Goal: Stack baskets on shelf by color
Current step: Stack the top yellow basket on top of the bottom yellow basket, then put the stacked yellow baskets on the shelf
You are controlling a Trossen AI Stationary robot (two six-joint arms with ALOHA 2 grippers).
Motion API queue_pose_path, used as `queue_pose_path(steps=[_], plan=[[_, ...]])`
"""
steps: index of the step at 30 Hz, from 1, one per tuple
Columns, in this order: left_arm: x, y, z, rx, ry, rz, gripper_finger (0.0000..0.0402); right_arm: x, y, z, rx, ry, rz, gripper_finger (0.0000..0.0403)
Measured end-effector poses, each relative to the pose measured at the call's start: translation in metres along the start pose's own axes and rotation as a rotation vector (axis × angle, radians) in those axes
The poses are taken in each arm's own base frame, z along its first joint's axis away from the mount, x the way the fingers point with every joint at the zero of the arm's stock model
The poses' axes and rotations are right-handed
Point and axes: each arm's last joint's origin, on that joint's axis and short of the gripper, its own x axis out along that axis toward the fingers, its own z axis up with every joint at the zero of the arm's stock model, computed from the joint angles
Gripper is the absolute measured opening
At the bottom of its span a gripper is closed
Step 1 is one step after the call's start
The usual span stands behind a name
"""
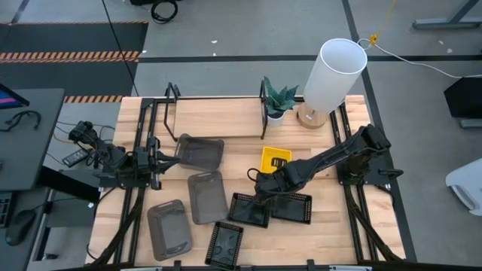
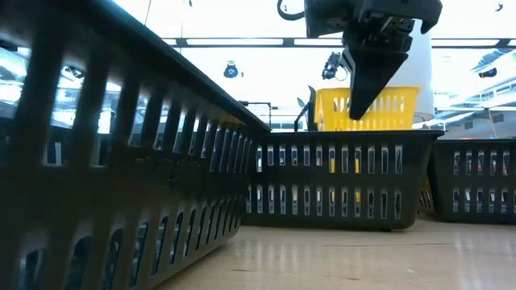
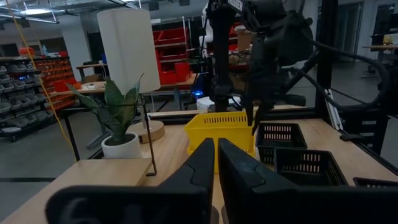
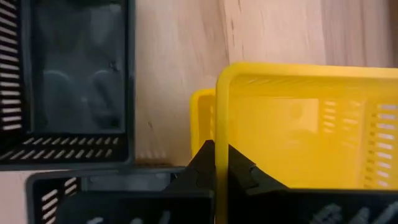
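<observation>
High view: right hand [image 1: 261,183] reaches from the right side toward table centre, sitting over the near edge of the yellow basket [image 1: 276,159] and just beside the black baskets [image 1: 249,210]. Two black baskets lie side by side in front of the yellow one; a third black one [image 1: 224,245] sits near the front table edge. Three smoky-grey baskets [image 1: 206,196] lie left of centre, one of them [image 1: 199,153] against the front of the shelf [image 1: 218,117]. Shelf board runs along the back of the table [image 1: 376,233], a potted plant [image 1: 279,101] at its right end. Left hand [image 1: 154,159] waits at the left side.

Low view: right hand [image 2: 372,76] hangs above a black basket [image 2: 343,179], yellow basket [image 2: 372,109] behind it.

Left wrist view: left hand's fingers [image 3: 245,180] are together, nothing between them. Plant and white lamp [image 3: 129,50] ahead.

Right wrist view: right hand [image 4: 221,163] is clamped on the yellow basket's rim [image 4: 219,112], with a second yellow rim [image 4: 198,118] showing just behind it.
</observation>
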Motion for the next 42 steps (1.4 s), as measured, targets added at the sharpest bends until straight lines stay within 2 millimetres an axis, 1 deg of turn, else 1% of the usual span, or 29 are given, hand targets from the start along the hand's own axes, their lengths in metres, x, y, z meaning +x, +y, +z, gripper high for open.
queue_pose_path(steps=[6,13,19,26,34,38,42], plan=[[0.000,0.000,0.000,-0.003,-0.003,0.000,0.0036,0.003,0.003,0.000,-0.004,0.006,-0.004,0.0004],[0.000,0.000,0.000,0.000,0.000,0.000,0.0027,0.010,0.004,-0.001,-0.014,0.008,-0.005,0.0004],[0.000,0.000,0.000,0.000,0.000,0.000,0.0027,0.018,0.004,-0.008,-0.019,0.034,-0.009,0.0008],[0.000,0.000,0.000,0.000,0.000,0.000,0.0036,0.018,0.004,-0.008,-0.013,0.029,-0.005,0.0042],[0.000,0.000,0.000,0.000,0.000,0.000,0.0027,0.019,0.004,-0.008,-0.014,0.042,0.013,0.0089],[0.000,0.000,0.000,0.000,0.000,0.000,0.0026,0.019,0.001,-0.007,-0.005,0.063,0.045,0.0104],[0.000,0.000,0.000,0.000,0.000,0.000,0.0031,0.020,0.001,-0.006,-0.007,0.069,0.056,0.0109]])
